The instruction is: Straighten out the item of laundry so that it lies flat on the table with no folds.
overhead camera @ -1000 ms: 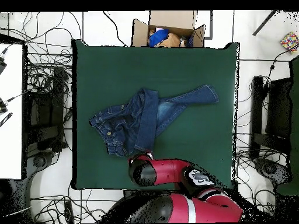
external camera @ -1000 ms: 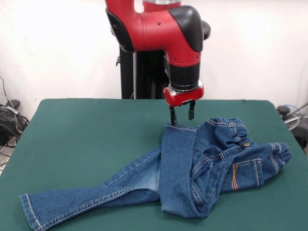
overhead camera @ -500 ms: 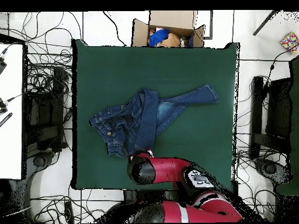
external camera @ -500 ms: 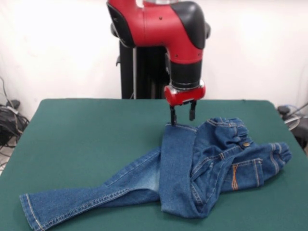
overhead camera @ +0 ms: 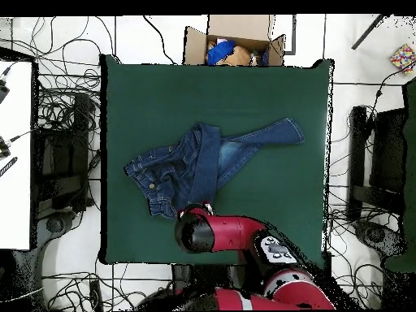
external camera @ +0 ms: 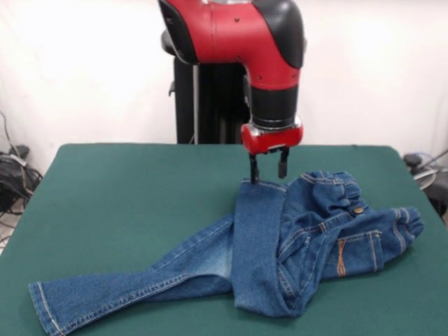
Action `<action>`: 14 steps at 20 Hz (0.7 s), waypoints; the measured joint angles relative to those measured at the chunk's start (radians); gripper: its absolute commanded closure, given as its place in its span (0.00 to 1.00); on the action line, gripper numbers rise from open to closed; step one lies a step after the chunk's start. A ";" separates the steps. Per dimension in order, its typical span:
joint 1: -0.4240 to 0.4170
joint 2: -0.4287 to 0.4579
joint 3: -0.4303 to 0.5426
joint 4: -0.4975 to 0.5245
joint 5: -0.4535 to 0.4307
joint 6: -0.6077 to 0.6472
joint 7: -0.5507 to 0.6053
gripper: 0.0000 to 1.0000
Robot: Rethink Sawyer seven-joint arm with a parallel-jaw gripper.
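The blue denim jeans [external camera: 280, 245] lie crumpled on the dark green table [external camera: 126, 203]. One leg stretches toward the front left corner. The other leg is folded back over the body, with its hem at the far side. The gathered waistband is bunched at the right. My gripper [external camera: 267, 170] hangs open just above that folded leg's hem, its fingers apart and holding nothing. In the overhead view the jeans [overhead camera: 199, 166] lie left of the table's [overhead camera: 268, 89] centre, and the arm's head [overhead camera: 195, 231] hides the gripper at the jeans' lower edge.
An open cardboard box [overhead camera: 236, 45] with items stands beyond the table's far edge in the overhead view. Cables lie on the floor around the table. The robot's pedestal [external camera: 203, 105] stands behind the table's far side.
The arm has shifted slightly toward the front camera, still over the folded leg's hem. The jeans have not moved.
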 measured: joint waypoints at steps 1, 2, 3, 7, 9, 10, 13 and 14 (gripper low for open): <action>0.003 0.000 0.000 0.000 0.001 0.000 0.000 0.00; 0.007 0.000 -0.001 -0.001 0.004 0.000 0.000 0.00; 0.009 0.000 -0.001 -0.001 0.005 0.000 0.000 0.00; 0.026 0.005 -0.003 -0.004 0.007 0.000 0.000 0.00; 0.028 0.016 -0.004 -0.009 0.007 0.000 0.000 0.00; 0.028 0.019 -0.004 -0.011 0.007 0.000 0.000 0.00; 0.028 0.048 -0.008 -0.025 0.007 -0.006 0.000 0.00; 0.028 0.068 -0.011 -0.034 0.007 -0.015 0.000 0.00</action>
